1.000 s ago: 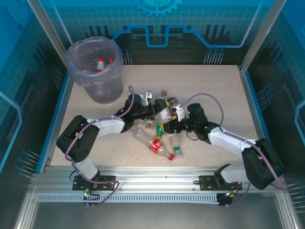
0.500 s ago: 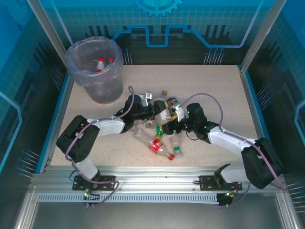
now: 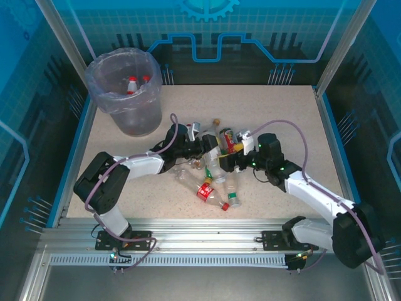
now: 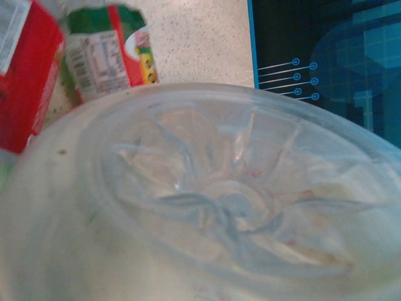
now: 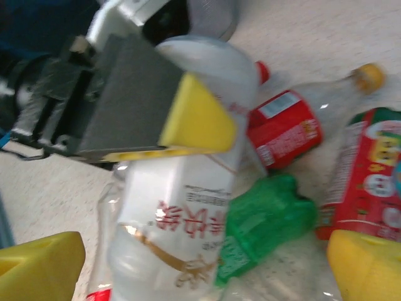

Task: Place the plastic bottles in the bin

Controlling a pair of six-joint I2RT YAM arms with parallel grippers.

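Note:
My left gripper is shut on a clear bottle with a white label, whose base sits right against the left wrist camera. In the right wrist view, one yellow pad of the left gripper presses on that white-labelled bottle. My right gripper is open just right of it, its yellow fingertips wide apart on either side of the bottle. A crushed green bottle and a red-labelled bottle with a gold cap lie beside it. The grey bin stands at the back left.
Two red-capped bottles lie inside the bin's plastic liner. More bottles lie near the front: a red-labelled one and a green-capped one. Another red-labelled bottle lies behind the pile. Bare tabletop stretches to the back right.
My right gripper has drawn back to the right, away from the held bottle. The white-labelled bottle has swung its free end toward the front in the left gripper.

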